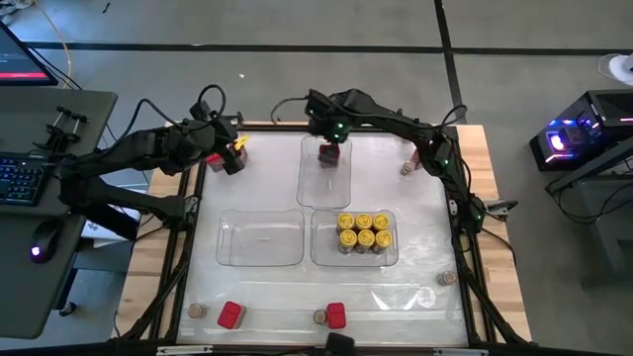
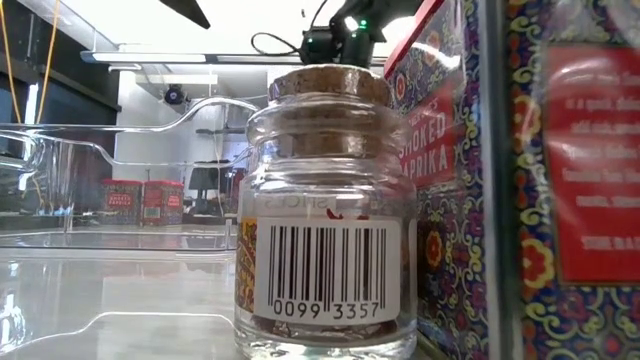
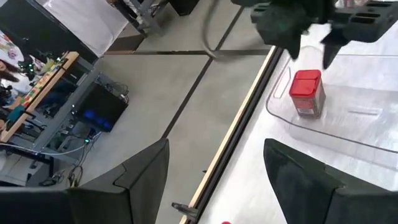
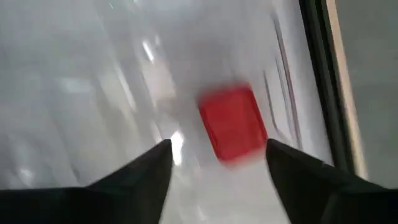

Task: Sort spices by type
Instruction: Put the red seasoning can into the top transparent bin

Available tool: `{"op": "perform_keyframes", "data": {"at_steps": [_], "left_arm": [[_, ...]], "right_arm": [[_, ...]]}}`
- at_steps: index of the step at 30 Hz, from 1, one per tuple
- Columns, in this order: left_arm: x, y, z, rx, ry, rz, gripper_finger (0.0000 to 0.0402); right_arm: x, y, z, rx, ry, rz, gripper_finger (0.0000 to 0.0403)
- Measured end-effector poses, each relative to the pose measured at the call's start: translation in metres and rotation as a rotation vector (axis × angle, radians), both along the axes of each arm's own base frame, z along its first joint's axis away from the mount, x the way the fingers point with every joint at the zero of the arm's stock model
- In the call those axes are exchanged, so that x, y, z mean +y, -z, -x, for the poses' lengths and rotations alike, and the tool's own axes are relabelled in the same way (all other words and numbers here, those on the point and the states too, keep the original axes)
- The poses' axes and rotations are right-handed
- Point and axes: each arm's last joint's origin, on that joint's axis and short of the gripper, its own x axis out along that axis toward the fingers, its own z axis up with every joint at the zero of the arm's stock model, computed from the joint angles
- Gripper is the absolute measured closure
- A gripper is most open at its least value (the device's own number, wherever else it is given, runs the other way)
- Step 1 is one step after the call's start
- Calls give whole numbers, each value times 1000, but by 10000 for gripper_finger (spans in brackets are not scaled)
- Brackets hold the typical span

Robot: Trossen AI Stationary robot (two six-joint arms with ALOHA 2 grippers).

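The right tool (image 4: 217,158) is hanging open above a red spice box (image 4: 233,122) in a clear tray (image 1: 309,183); only the high view is showing the yellow-lidded jars (image 1: 362,231). The left tool (image 3: 214,165) is waiting open.

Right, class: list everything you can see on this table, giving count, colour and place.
trays: three, clear; one far centre, two side by side mid-table
yellow-lidded jars: six, in the right-hand mid-table tray
red boxes: three plainly seen; one in the far tray, two by the front edge
small brown jars: four, loose; two front, two right side
left gripper: dark, far left corner, jaws open
right gripper: dark, over the far tray's red box, jaws open
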Motion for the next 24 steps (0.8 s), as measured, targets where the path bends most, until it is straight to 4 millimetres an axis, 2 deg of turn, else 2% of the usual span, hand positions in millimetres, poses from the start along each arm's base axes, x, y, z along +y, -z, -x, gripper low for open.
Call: {"op": "perform_keyframes", "data": {"at_steps": [2, 5, 6, 7, 13, 18, 24], "left_arm": [[0, 0, 0, -6, -5, 5, 153], [0, 0, 0, -29, -19, 23, 153], [0, 0, 0, -34, -21, 27, 153], [0, 0, 0, -35, -22, 27, 153], [0, 0, 0, -40, -25, 31, 153], [0, 0, 0, -47, -29, 36, 153], [0, 0, 0, -54, -33, 41, 153]], "right_arm": [[-2, -1, -8, -98, 10, -24, 216], [-7, 9, -20, -144, 30, -2, 341], [-9, 15, -23, -144, 49, 3, 371], [-10, 22, -26, -133, 65, -3, 384], [-17, 55, -31, -51, 122, -45, 399], [-16, 56, -37, -68, 112, 25, 401], [-17, 57, -34, -23, 95, 61, 401]]}}
